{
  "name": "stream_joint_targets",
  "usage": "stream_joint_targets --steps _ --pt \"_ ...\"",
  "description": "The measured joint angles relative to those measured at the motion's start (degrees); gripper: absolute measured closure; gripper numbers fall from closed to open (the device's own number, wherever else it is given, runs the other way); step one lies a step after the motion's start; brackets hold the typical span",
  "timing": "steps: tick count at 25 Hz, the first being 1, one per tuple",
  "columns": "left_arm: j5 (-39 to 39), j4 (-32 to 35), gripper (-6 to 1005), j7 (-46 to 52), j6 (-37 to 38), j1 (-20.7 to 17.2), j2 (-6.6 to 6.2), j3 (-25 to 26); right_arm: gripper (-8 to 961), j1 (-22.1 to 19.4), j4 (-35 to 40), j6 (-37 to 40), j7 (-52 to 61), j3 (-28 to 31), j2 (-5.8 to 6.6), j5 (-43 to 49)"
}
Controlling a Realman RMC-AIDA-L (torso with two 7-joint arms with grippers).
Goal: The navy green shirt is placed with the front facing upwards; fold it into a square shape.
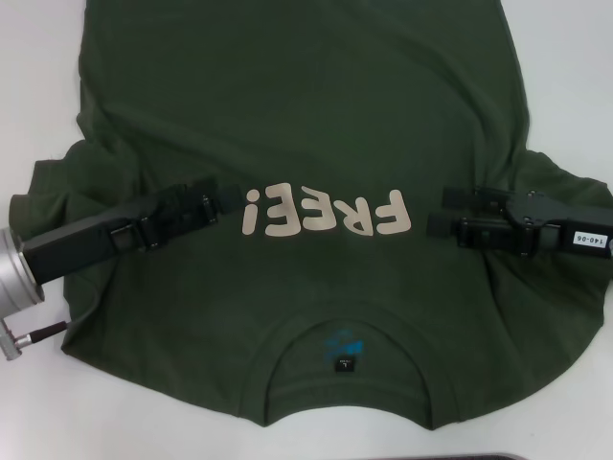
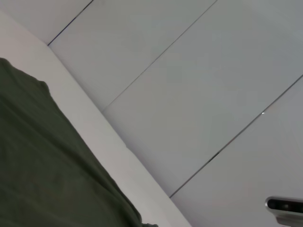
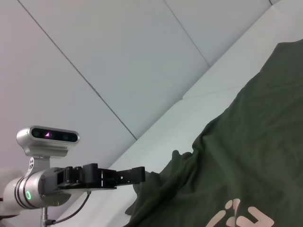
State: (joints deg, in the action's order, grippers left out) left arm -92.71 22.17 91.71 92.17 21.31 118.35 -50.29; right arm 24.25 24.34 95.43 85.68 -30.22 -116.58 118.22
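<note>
The navy green shirt (image 1: 306,125) lay flat on the white table (image 1: 575,57), letters up. The left gripper (image 1: 230,199) and the right gripper (image 1: 433,213) sat beside the letters. I could not tell their grip. Both should probably move together, keeping the fold even.

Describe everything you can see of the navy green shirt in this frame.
The navy green shirt is a dark olive, cotton-looking T-shirt lying front up on a white table, its ribbed round collar toward the robot. Cream "FREE!" lettering crosses the chest, and a small black neck tag sits beside teal print inside the collar. Both sleeves stick out to the sides and the cloth is wrinkled. The left pincer and right pincer are over the chest on either side of the lettering.
</note>
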Motion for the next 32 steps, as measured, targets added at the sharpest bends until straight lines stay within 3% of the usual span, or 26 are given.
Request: stream_joint_targets --steps 7,9,16,25,32 --pt "-0.3 0.3 92 0.5 -0.5 -0.1 -0.41 0.4 34 0.2 0.0 -0.2 0.0 0.4 -0.33 -0.3" --pt "-0.5 0.4 93 3.7 -2.1 -0.3 -3.07 0.6 34 0.2 0.0 -0.3 0.0 0.5 -0.41 -0.4" --pt "-2.2 0.6 94 8.1 -5.3 -0.9 -6.73 2.8 35 0.3 0.0 -0.4 0.0 0.8 -0.56 -0.4" --pt "-13.7 6.3 95 12.4 -7.0 -2.3 -7.64 15.0 35 0.2 0.2 -0.5 0.0 2.0 -0.39 -0.4" --pt "-18.4 8.3 95 13.1 -9.6 -3.1 -7.73 19.9 36 0.5 0.1 -0.5 0.0 2.1 -0.17 -0.4"
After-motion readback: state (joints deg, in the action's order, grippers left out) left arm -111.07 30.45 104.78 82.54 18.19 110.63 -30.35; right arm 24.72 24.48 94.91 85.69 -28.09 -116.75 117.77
